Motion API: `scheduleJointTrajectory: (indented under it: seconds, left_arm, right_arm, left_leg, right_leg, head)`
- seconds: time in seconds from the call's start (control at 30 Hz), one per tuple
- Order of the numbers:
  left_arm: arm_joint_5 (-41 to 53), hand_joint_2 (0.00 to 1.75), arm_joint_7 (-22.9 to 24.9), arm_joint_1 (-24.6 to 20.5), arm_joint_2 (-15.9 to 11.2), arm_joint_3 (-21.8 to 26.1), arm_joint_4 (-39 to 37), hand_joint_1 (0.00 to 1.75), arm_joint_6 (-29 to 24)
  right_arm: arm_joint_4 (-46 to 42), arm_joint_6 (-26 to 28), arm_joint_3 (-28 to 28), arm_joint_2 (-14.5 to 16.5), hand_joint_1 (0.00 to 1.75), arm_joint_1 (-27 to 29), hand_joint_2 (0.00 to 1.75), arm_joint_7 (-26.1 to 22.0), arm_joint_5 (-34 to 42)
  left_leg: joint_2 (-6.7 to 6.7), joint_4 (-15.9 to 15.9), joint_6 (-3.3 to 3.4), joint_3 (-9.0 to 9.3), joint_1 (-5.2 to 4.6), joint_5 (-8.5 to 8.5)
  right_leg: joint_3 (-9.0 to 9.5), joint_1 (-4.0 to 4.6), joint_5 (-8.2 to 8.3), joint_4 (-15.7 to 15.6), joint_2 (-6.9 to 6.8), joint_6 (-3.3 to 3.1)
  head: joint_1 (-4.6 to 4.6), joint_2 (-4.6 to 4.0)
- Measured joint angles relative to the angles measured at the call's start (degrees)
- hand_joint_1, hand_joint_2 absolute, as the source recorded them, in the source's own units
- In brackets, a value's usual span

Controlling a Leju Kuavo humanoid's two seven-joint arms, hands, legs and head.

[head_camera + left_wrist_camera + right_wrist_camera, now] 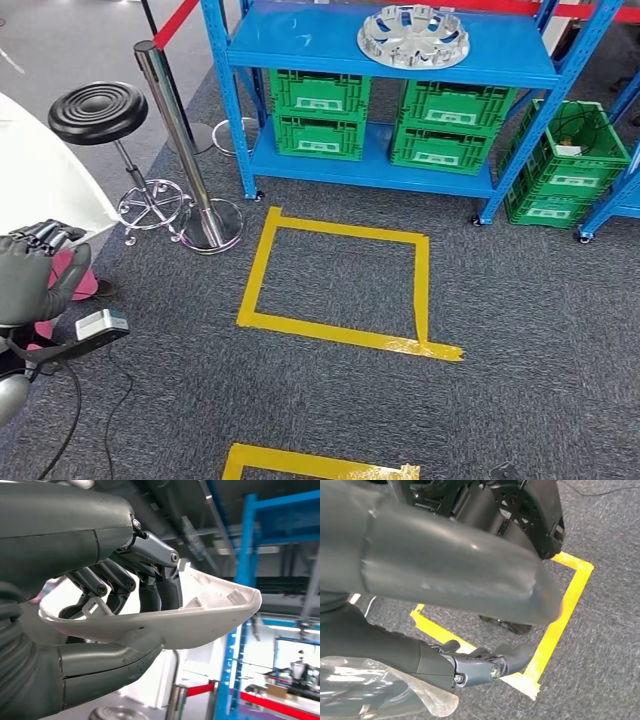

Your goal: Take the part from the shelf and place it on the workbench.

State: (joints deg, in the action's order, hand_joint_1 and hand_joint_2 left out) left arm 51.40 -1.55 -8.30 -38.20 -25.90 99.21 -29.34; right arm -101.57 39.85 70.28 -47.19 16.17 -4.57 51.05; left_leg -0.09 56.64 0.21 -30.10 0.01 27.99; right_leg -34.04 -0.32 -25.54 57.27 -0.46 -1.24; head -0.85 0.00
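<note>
Between the thick grey thumb and the darker fingers (pixel 158 587) of the left hand (pixel 113 615) sits the white, shallow, curved plastic part (pixel 211 612), clamped across its thin wall near one end, with the thumb under the outer skin and the fingers hooked over the rim into the hollow side. From the head view the left hand (pixel 34 275) is low at the robot's left side, the white part (pixel 38 180) spreading out beyond it, with the blue steel shelf (pixel 392 55) well apart ahead across the grey carpet, past the yellow tape square (pixel 260 270). Judging by its thin shell and moulded ribs, the part should be light and fairly stiff but smooth (so a grip this far off-centre could let it pivot or slip); holding closer to the middle, over a rib, looks safer. The right hand (pixel 482 667) hangs over the carpet, its fingers bent and curled in, holding nothing; clear plastic film (pixel 376 692) sits beside it. A silver spoked wheel cover (pixel 413 35) lies on the shelf's upper level.
</note>
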Motion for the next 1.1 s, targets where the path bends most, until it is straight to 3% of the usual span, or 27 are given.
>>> scheduleJointTrajectory:
  seconds: [0.03,0.07,0.2,0.3,0.5,0.57,0.63,0.67,0.7,0.73,0.77,0.83,0.9,0.97,1.03,1.1]
  left_arm:
    - [0.0,1.75,0.0,0.1,0.0,0.1,0.0,1.75,0.0]
    - [0.0,1.75,0.0,0.2,0.0,0.2,0.0,1.75,-0.1]
    - [0.0,1.75,-0.1,0.4,0.0,0.3,0.0,1.75,-0.1]
    - [0.0,1.75,-0.1,0.6,0.0,0.5,0.0,1.75,-0.1]
    - [0.0,1.75,-0.1,0.8,-0.1,0.8,0.0,1.75,-0.1]
    - [0.0,1.75,-0.3,0.9,-0.3,1.2,0.0,1.75,-0.2]
    - [0.1,1.75,-0.4,1.1,-0.4,1.6,0.0,1.75,-0.3]
    - [0.1,1.75,-0.4,1.2,-0.3,1.6,0.0,1.75,-0.3]
    - [0.1,1.75,-0.4,1.3,-0.3,1.6,0.0,1.75,-0.3]
    - [0.2,1.75,-0.5,1.3,-0.3,1.6,0.0,1.75,-0.3]
    - [0.2,1.75,-0.5,1.3,-0.2,1.6,0.0,1.75,-0.3]
    - [0.3,1.75,-0.6,1.2,-0.1,1.6,0.0,1.75,-0.2]
    - [0.5,1.75,-0.5,1.3,-0.2,1.7,0.0,1.75,-0.1]
    - [0.7,1.75,-0.7,1.4,-0.3,1.8,0.0,1.75,-0.4]
    - [0.7,1.75,-0.9,1.4,-0.3,1.8,0.0,1.75,-0.4]
    - [0.8,1.75,-0.8,1.1,-0.2,1.8,0.0,1.75,-0.1]
  right_arm:
    - [0.0,0.0,-0.4,0.0,0.0,0.3,0.0,0.3,-0.3]
    - [0.0,0.0,-0.7,0.1,0.0,0.6,0.0,0.7,-0.5]
    - [0.0,0.0,-1.9,0.3,0.0,1.4,0.0,1.6,-1.3]
    - [0.1,0.0,-2.4,0.5,0.0,1.7,0.0,1.9,-1.6]
    - [0.3,0.0,-2.5,0.6,0.0,1.9,0.0,2.0,-1.6]
    - [0.6,0.0,-2.7,0.7,0.0,1.9,0.0,2.0,-1.6]
    - [1.0,0.0,-2.9,0.9,0.0,1.8,0.0,1.9,-1.4]
    - [1.2,0.0,-2.9,1.0,0.0,1.7,0.0,2.0,-1.3]
    - [1.4,0.0,-2.9,1.0,0.0,1.7,0.0,2.0,-1.2]
    - [1.6,0.0,-2.8,1.1,0.0,1.7,0.0,1.9,-1.1]
    - [1.8,0.0,-2.8,1.1,0.0,1.6,0.0,1.9,-1.0]
    - [2.2,0.0,-2.7,1.4,0.0,1.2,0.0,2.0,-0.9]
    - [2.5,0.0,-2.7,1.6,0.0,0.9,0.0,2.0,-0.8]
    - [2.7,0.0,-2.6,1.7,0.0,0.9,0.0,1.7,-0.7]
    - [2.8,0.0,-2.4,1.7,0.0,0.8,0.0,1.6,-0.5]
    - [2.9,0.0,-2.3,1.7,0.0,0.6,0.0,1.8,-0.7]
  left_leg:
    - [-0.02,0.0,0.04,-0.05,-0.04,-0.09]
    - [-0.03,0.0,0.17,-0.1,-0.11,-0.15]
    - [-0.02,0.1,0.62,-0.39,-0.4,-0.39]
    - [-0.02,0.1,0.73,-0.49,-0.55,-0.4]
    - [-0.03,0.3,0.87,-0.53,-0.71,-0.39]
    - [-0.25,-1.1,1.91,-0.1,-0.56,-1.44]
    - [-0.77,-2.5,2.84,0.13,-0.27,-2.5]
    - [-1.16,-2.3,2.75,-0.1,-0.21,-2.49]
    - [-1.63,-2.1,2.55,-0.31,-0.08,-2.45]
    - [-2.18,-1.7,2.22,-0.52,0.14,-2.32]
    - [-2.79,-1.1,1.74,-0.75,0.44,-2.08]
    - [-3.97,0.5,0.47,-1.58,0.87,-1.4]
    - [-5.01,1.7,-0.53,-2.64,0.98,-1.22]
    - [-5.75,2.0,-1.09,-3.29,1.09,-1.49]
    - [-4.08,3.5,-1.55,-4.13,1.07,-0.53]
    - [-1.39,9.3,-1.91,-6.62,0.95,2.56]
  right_leg:
    - [0.0,0.04,0.33,-0.1,0.01,-0.58]
    - [0.01,0.03,0.52,-0.2,0.02,-0.41]
    - [-0.01,-0.29,1.16,-0.7,0.03,1.07]
    - [0.0,-0.51,1.25,-0.9,0.04,2.6]
    - [0.05,-0.7,1.35,-1.1,0.03,3.24]
    - [-1.34,-0.83,-1.09,1.9,0.18,3.77]
    - [-4.54,-0.96,-5.49,9.4,0.34,4.21]
    - [-5.74,-1.09,-6.68,12.6,0.35,4.35]
    - [-5.98,-1.25,-6.82,13.8,0.35,4.53]
    - [-5.08,-1.47,-5.94,12.7,0.43,4.77]
    - [-3.12,-1.81,-4.35,9.6,0.78,5.07]
    - [0.72,-2.35,-3.09,3.3,3.1,5.57]
    - [1.94,-2.36,-3.68,1.7,4.29,5.16]
    - [1.77,-2.16,-3.54,2.2,2.91,4.21]
    - [1.73,-2.04,-3.5,2.3,1.53,3.33]
    - [1.76,-1.74,-3.51,2.2,0.09,2.61]
  head:
    - [-0.04,0.0]
    - [-0.04,0.0]
    - [-0.04,0.0]
    - [-0.03,0.0]
    - [-0.02,0.0]
    - [-0.12,0.0]
    - [-0.19,0.0]
    - [-0.16,0.0]
    - [-0.14,0.0]
    - [-0.14,0.0]
    - [-0.15,0.0]
    - [-0.34,0.0]
    - [-0.47,0.0]
    - [-0.41,0.0]
    - [-0.13,0.0]
    - [0.26,0.0]
